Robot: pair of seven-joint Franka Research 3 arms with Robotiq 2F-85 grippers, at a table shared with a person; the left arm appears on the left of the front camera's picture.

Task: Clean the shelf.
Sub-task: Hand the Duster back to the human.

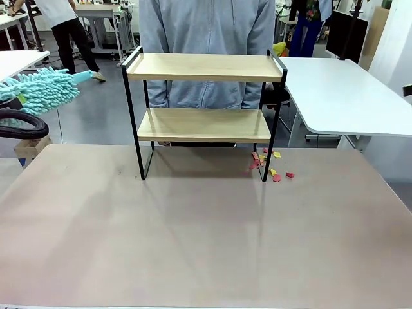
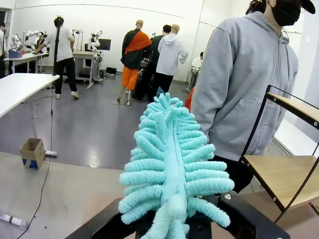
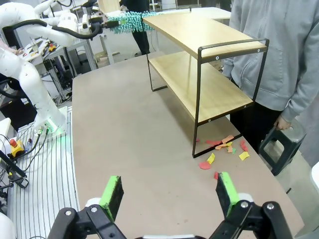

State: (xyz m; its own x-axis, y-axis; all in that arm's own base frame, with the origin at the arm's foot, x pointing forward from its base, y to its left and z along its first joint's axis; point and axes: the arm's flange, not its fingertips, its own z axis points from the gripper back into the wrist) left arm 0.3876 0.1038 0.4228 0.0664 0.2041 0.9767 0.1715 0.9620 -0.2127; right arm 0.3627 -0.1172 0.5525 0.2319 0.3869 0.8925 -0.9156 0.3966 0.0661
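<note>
Brown and matte, the bench point(image 1: 193, 244) spreads across the lower two thirds of the front view, with grey floor and white tables behind it. Toward the bench's far edge, upper centre of that frame, stands the small two-tier shelf of light wooden boards in a thin black metal frame point(image 1: 203, 96); both boards look bare. In the right wrist view the shelf point(image 3: 209, 74) sits in the upper middle, seen from one end. Just beside its legs at the picture's right in the front view lie small red and yellow paper scraps point(image 1: 270, 166) on the bench; the right wrist view shows the scraps point(image 3: 224, 149) near the foot of the frame, centre right. Directly behind the shelf stands a person in a grey hooded sweatshirt point(image 1: 206, 38).

At the upper left edge of the front view a fluffy turquoise microfibre duster point(image 1: 42, 90) hangs in the air, well apart from the shelf and beyond the bench's left side. The left claw point(image 2: 174, 226) is clenched around the duster's base at the bottom of the left wrist view, with the duster's head point(image 2: 169, 154) rising up the middle of that frame.

The right claw point(image 3: 169, 194) is released, its green pads point(image 3: 112, 196) spread wide above the bench at the bottom of the right wrist view, holding nothing.
</note>
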